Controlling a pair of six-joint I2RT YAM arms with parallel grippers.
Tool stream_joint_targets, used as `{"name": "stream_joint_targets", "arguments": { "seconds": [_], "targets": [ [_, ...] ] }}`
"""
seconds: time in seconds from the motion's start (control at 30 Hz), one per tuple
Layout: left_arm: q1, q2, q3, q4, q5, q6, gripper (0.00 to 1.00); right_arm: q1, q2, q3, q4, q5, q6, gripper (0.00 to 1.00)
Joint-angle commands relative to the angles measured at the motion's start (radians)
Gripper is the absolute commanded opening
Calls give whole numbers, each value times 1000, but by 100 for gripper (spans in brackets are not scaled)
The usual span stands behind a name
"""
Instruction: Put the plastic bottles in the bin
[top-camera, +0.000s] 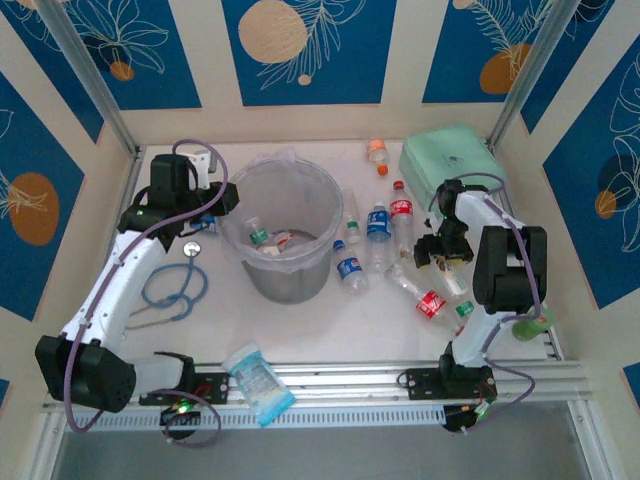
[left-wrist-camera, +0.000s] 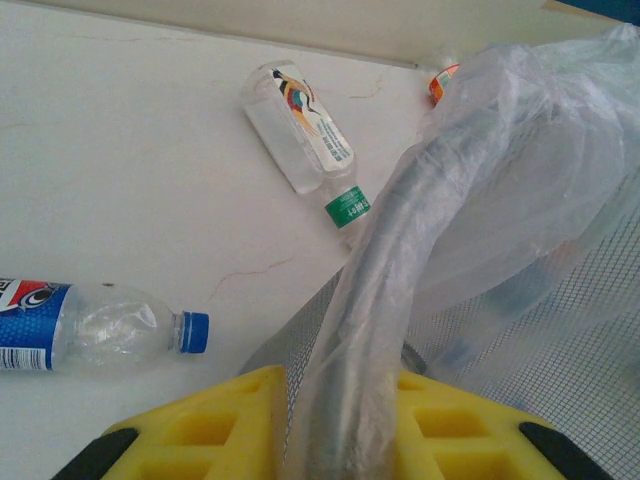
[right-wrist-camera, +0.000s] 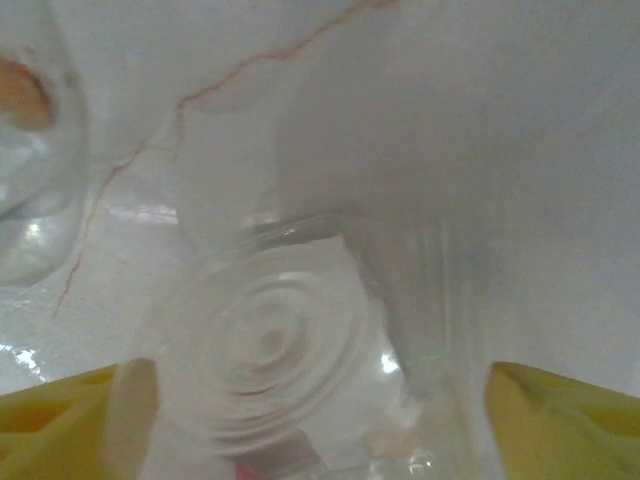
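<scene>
The left claw (left-wrist-camera: 340, 410) is pinched tight on the rim of the bin (left-wrist-camera: 400, 230). The right claw (right-wrist-camera: 320, 400) stands wide open astride a clear bottle (right-wrist-camera: 265, 350) lying on the table (right-wrist-camera: 500, 120), to the right of the bin — not yet gripped. It looks empty, so likely light, slick and easily crushed — best taken gently across the middle.

The blue-labelled bottle (left-wrist-camera: 100, 330) runs off the picture's left edge.
</scene>
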Motion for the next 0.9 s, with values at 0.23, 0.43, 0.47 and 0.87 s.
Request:
{"name": "stream_joint_targets", "arguments": {
  "seconds": [0.23,0.43,0.47,0.87],
  "targets": [
    [17,-7,-7,1,11,4,27,-19,-123,68,-73,33,39,61],
    [20,-12,-7,2,11,4,27,-20,-213,182,-131,46,71,51],
    [20,-12,-6,3,12,4,27,-19,-227,208,-142,43,74,50],
    [25,-16,-11,7,6,-4,27,61,-541,318,149,-315,200,10]
  ]
}}
